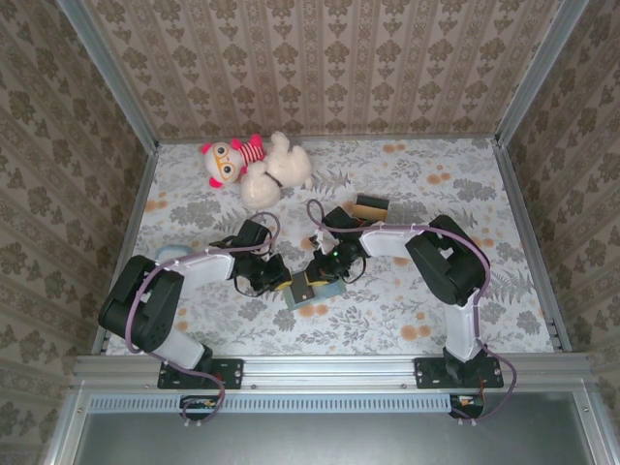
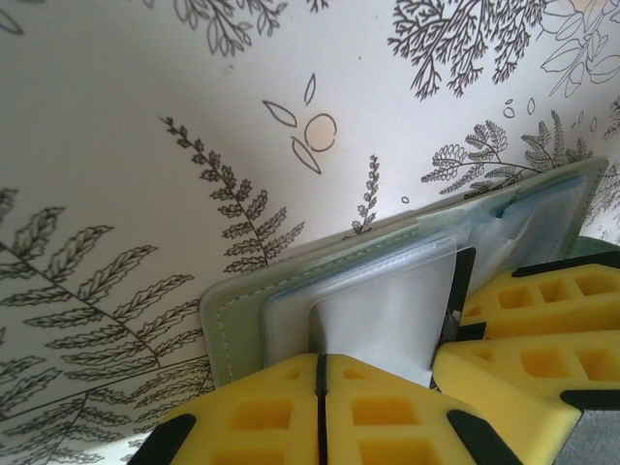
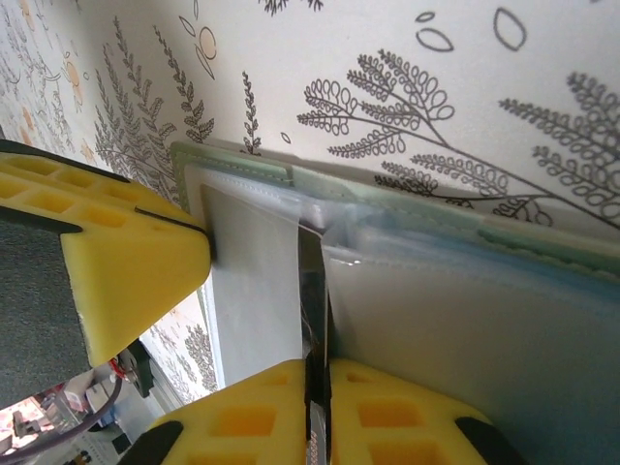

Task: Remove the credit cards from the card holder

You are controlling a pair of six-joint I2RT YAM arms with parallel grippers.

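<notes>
The grey-green card holder (image 1: 329, 289) lies open on the floral table between my two grippers. My left gripper (image 2: 320, 358) is shut on one clear plastic sleeve (image 2: 387, 310) of the card holder (image 2: 232, 320), at its left side. My right gripper (image 3: 317, 363) is closing on the edge of a dark credit card (image 3: 315, 291) that stands out between the sleeves of the card holder (image 3: 242, 165). That dark card's edge (image 2: 465, 276) also shows in the left wrist view, beside the right gripper's yellow fingers (image 2: 542, 329). From above, the left gripper (image 1: 279, 278) and right gripper (image 1: 318, 274) nearly touch.
A white teddy bear (image 1: 276, 170) and a red-and-white doll (image 1: 228, 160) lie at the back of the table. A flat tan and dark thing (image 1: 370, 208) rests behind the right arm. A pale blue object (image 1: 172, 254) sits by the left arm. Patterned walls close in three sides.
</notes>
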